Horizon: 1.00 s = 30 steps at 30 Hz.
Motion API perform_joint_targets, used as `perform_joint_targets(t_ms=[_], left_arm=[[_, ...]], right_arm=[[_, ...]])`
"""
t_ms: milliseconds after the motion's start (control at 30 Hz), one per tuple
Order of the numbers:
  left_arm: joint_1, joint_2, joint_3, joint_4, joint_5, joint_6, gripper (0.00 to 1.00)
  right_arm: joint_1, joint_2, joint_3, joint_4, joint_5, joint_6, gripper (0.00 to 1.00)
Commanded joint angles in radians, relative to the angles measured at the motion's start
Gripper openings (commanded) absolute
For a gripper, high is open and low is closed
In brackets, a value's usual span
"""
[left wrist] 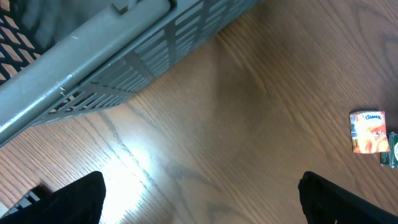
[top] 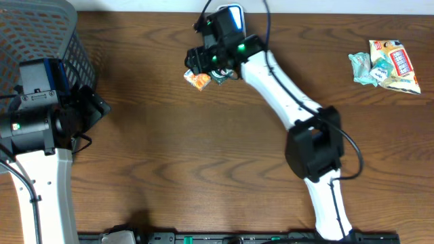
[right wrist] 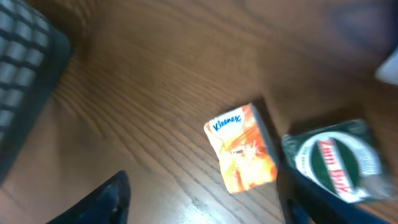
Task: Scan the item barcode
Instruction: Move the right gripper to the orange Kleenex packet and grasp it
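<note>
1. The wooden table (top: 169,149) filled the overhead view edge to edge.
2. A grey slatted basket (top: 41,34) sat in the upper left corner of that view.
3. The right arm (top: 285,95) reached from the bottom right up to the top middle, and there it was, wrist moving over the goods.
4. The left arm (top: 41,176) stood at the left edge, just beside the basket.
5. Left gripper (left wrist: 202,199): fingers spread wide in the bottom corners of its wrist view, bare wood between them, touching nothing.
6. Right gripper (right wrist: 205,202): fingers apart, low in its wrist view, nothing pinched. The right-hand finger overlapped the green item in the picture; contact could not be judged through the blur.
7. A cluster of snack packets (top: 386,66) lay at the upper right, well apart from both arms.
8. The orange Kleenex packet (right wrist: 241,148) lay flat on the table at the centre of the right wrist view, between the two fingers' lines.
9. A green-and-white labelled item (right wrist: 336,162) lay just beside it on the right.
</note>
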Motion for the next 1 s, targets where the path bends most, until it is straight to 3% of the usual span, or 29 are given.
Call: perform_joint_targets(t_ms=[0,400,733,967], left_arm=[[0.003,0.000,0.002,-0.002,-0.003,-0.009,0.97],[0.003,0.000,0.002,-0.002,-0.003,-0.009,0.98],[0.003,0.000,0.002,-0.002,-0.003,-0.009,0.98],[0.003,0.000,0.002,-0.001,-0.003,-0.009,0.97]], right_arm=[[0.017,0.059,-0.002,0.024,0.008,0.031,0.59],[0.023,0.143,-0.002,0.097,0.057,0.047,0.58],[0.023,0.192,-0.004,0.074,0.050,0.048,0.46],[0.023,0.190,-0.002,-0.014,-0.091,0.047,0.47]])
